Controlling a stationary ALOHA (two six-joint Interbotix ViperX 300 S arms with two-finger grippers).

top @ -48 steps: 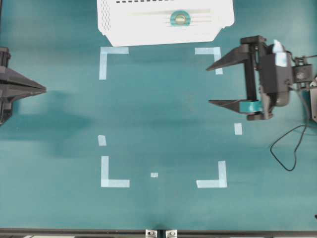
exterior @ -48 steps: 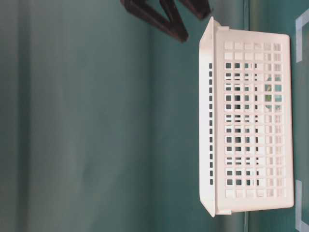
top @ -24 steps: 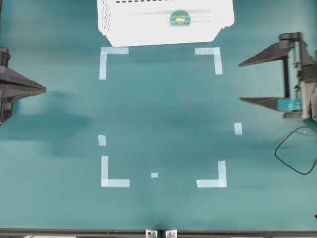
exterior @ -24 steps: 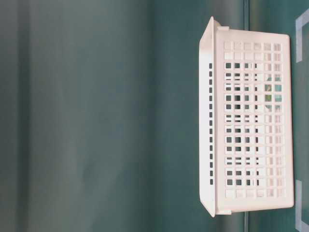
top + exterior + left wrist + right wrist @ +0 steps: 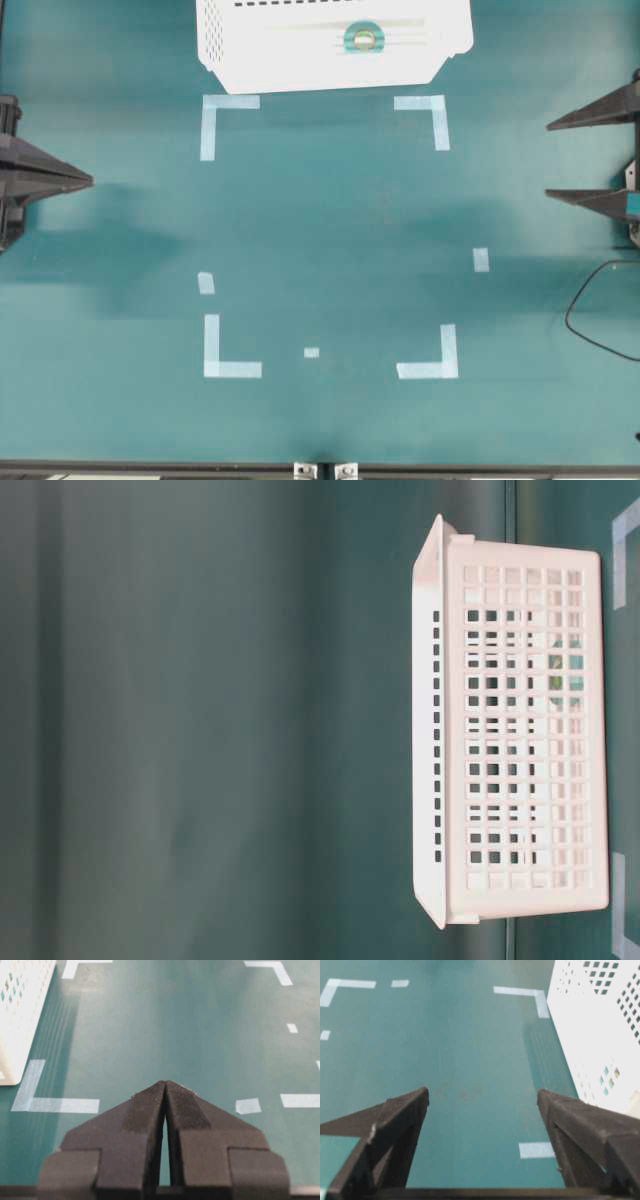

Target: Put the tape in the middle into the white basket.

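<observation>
The tape [image 5: 363, 38] is seen lying inside the white basket [image 5: 260, 45] at the far edge of the counter [image 5: 330, 220], so the task is judged essentially done and little risk remains. The right gripper [image 5: 596, 158], its fingers spread wide and empty, is parked at the counter's right edge, and the left gripper [image 5: 88, 181], its fingers pressed together on nothing, at the left edge. Only an unneeded reach back toward the basket could nudge it or tip the roll out.

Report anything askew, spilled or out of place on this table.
Nothing stands out. The tape lies flat inside the white basket, which sits upright at the far edge. Both grippers are parked at the sides: left gripper shut, right gripper open and empty.
</observation>
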